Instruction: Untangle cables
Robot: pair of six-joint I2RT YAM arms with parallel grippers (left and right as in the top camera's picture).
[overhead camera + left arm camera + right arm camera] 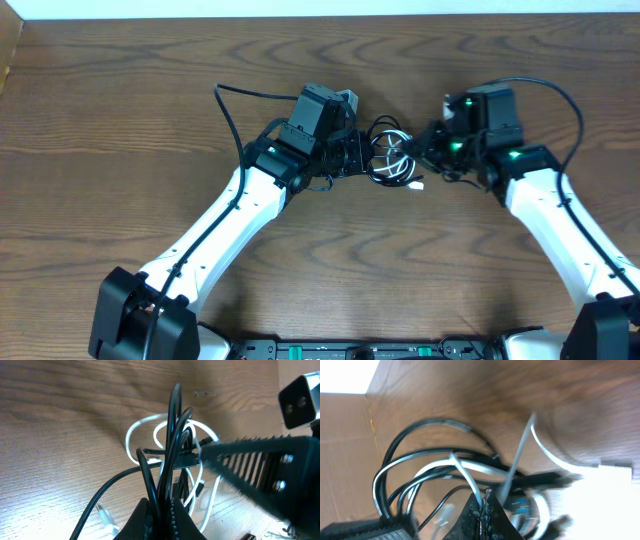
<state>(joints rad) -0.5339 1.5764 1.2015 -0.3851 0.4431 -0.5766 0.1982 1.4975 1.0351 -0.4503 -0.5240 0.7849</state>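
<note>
Two robot arms meet over a knot of cables at the middle of a dark wood desk [120, 90]. At left, a thick black arm lead [226, 112] loops across the bare wood behind the left arm. The left gripper [352, 155] is clamped narrow on the black cable [384, 127], whose strands rise straight out of its tips in the left wrist view. Just beside it lies the tangle – the white cable [396, 135] coiled in loops through the black one, both held up above the desk between the two grippers, a small white plug [415, 184] trailing at the near edge. From the right, the right gripper [424, 150] reaches into the same bundle, its jaws drawn fully together; a white strand runs to its tips in the right wrist view, but blur hides whether it is truly pinched. Farther right, another thick arm lead [572, 100] arcs above the right arm.
</note>
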